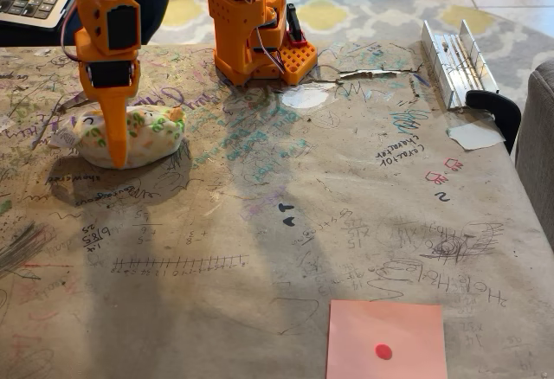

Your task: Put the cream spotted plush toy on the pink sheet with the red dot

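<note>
From the fixed view I have the gripper point(115, 150) pointing straight down near the table's point(346, 223) far left corner, right over the cream spotted plush toy point(130, 137). One long orange finger point(115, 132) comes down across the front of the toy, its tip reaching almost to the paper-covered tabletop at the toy's near side. I only see that one finger clearly; the other is hidden behind it or behind the toy, so I cannot tell how wide the claw stands or whether it is pinching the plush. The finger looks to be touching the toy's front, though from this angle it may just be passing in front of it.

The toy lies on its side on the table, close to the left edge and toward the far side, green and orange spots showing, casting a shadow toward me.

The pink sheet with the red dot point(387, 340) lies flat at the near edge, right of the middle, well apart from the toy. Its dot sits near the sheet's centre and its lower part is cut off by the picture.

The arm's orange base point(255, 46) stands at the far edge, about mid-table, just beside a white paper scrap point(305, 96).
</note>
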Controlling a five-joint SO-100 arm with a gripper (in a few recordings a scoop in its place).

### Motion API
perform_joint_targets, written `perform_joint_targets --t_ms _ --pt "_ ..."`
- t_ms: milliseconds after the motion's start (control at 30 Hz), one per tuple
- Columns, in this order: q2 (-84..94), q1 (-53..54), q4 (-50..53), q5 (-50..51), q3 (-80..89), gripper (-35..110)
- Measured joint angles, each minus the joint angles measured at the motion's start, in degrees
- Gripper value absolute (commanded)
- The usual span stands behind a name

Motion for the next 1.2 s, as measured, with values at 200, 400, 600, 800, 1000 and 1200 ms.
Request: perform_joint_targets --t_ms 200,400,600,800,1000,1200 --pt "-1.8 -1.3 3.0 0.8 -4.0 0" --pt "0.6 -5.1 8.3 4.8 -4.7 0" --pt "21.9 -20.5 5.1 22.8 5.4 0" --pt "54.2 -42.4 11.1 41.7 10.1 0" --pt "73.8 -54.0 20.0 54.3 2.1 0" --pt "84.3 -55.7 22.7 59.9 -6.3 0"
